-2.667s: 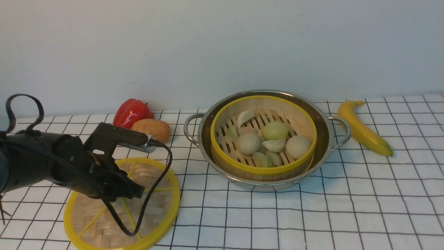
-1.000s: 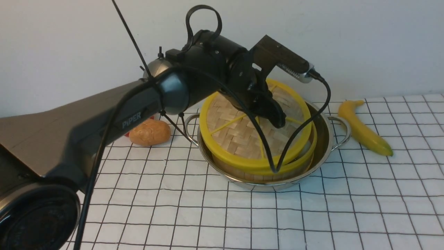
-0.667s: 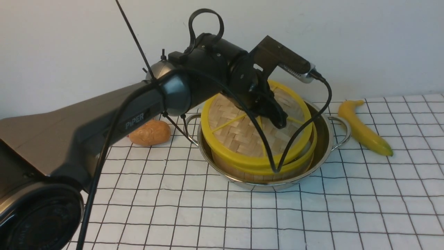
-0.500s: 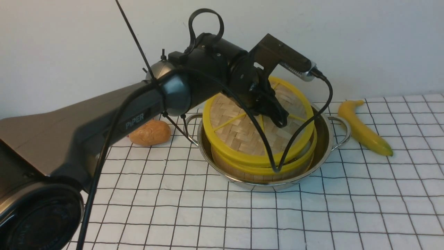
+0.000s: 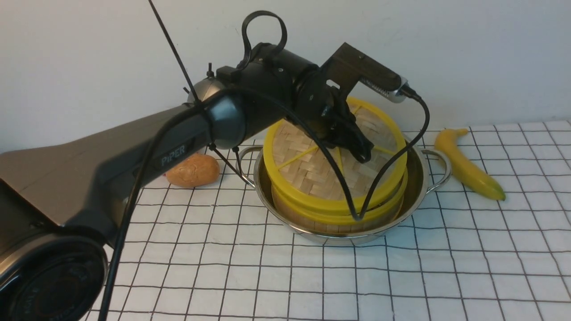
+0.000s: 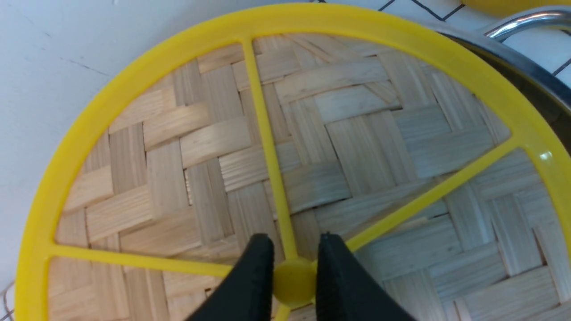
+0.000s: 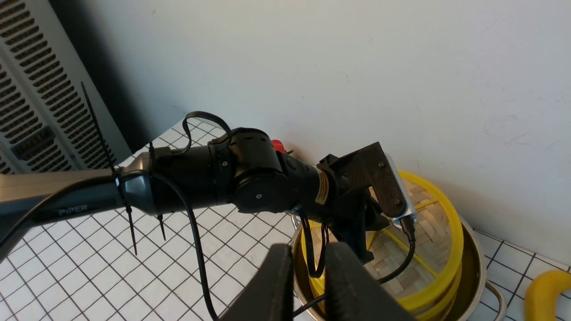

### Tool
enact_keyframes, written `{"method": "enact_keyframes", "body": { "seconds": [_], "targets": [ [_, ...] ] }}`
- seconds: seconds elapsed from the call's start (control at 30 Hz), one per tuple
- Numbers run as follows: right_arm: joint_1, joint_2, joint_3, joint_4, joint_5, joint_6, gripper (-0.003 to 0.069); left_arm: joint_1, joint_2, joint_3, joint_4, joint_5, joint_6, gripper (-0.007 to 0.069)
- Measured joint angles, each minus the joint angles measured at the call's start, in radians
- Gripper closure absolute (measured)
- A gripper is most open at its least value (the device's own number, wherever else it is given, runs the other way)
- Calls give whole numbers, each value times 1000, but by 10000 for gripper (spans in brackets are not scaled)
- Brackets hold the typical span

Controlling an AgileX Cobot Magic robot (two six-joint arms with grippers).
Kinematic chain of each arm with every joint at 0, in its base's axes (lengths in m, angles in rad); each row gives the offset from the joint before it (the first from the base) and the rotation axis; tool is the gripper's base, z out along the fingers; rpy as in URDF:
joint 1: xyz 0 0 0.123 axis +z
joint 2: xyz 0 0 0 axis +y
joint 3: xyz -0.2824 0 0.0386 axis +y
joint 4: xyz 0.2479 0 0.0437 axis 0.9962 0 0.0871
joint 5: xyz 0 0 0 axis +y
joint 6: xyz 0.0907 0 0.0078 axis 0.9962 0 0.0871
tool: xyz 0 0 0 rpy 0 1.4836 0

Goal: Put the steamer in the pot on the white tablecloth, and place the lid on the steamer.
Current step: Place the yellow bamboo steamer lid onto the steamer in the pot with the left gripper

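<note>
Carried the lid [image 5: 303,174] from the near-left tablecloth [image 5: 446,267] onto the steamer [image 5: 308,220] in the pot [image 5: 339,239], right of centre, resting tilted, knob [image 6: 292,283] pinched in the left claw [image 6: 294,249], right claw [image 7: 309,249] slightly parted, empty.

Bright even light, soft shadows, foreground slightly blurred.

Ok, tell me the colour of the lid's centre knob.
The knob is yellow, like the rim of the lid; clearest in the left wrist view.
</note>
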Motion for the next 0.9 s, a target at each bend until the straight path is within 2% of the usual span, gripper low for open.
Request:
{"method": "enact_keyframes", "body": {
  "seconds": [0.9],
  "targets": [
    [0,0,0,0,0,0,522,0,0,0,-50,8,4,512]
  ]
}}
